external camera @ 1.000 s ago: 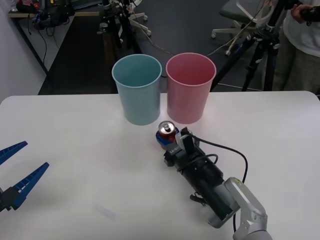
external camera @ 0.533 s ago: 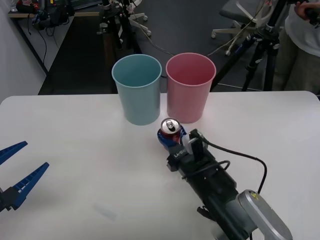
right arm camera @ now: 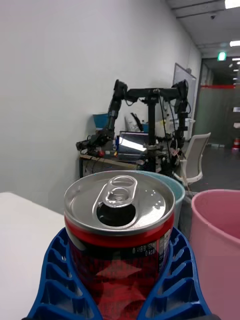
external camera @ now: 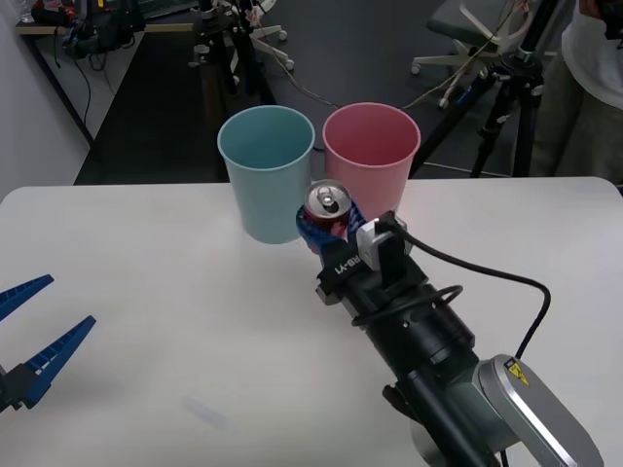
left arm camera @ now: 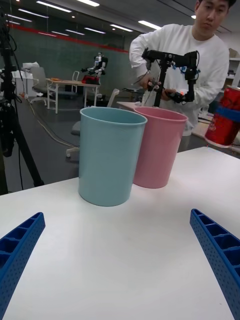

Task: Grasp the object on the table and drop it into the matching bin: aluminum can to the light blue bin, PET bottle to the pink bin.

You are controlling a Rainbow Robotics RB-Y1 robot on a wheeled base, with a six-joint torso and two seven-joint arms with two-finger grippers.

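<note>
My right gripper [external camera: 326,226] is shut on the red aluminum can [external camera: 326,208], holding it upright above the table [external camera: 146,272], just in front of the gap between the two bins. The right wrist view shows the can [right arm camera: 120,235] clamped between blue ribbed fingers [right arm camera: 55,280], its silver top and pull tab up. The light blue bin [external camera: 267,173] stands at the back, with the pink bin [external camera: 370,167] beside it on its right. My left gripper [external camera: 24,336] hangs open at the table's front left; in its wrist view I see both bins [left arm camera: 108,155] and the lifted can [left arm camera: 225,117].
Tripods, office chairs and cables fill the floor behind the table. A person stands beyond the far right corner. The table's left half is bare white surface.
The right gripper has lifted the can off the table and carried it up and towards the bins. The left arm has not moved.
</note>
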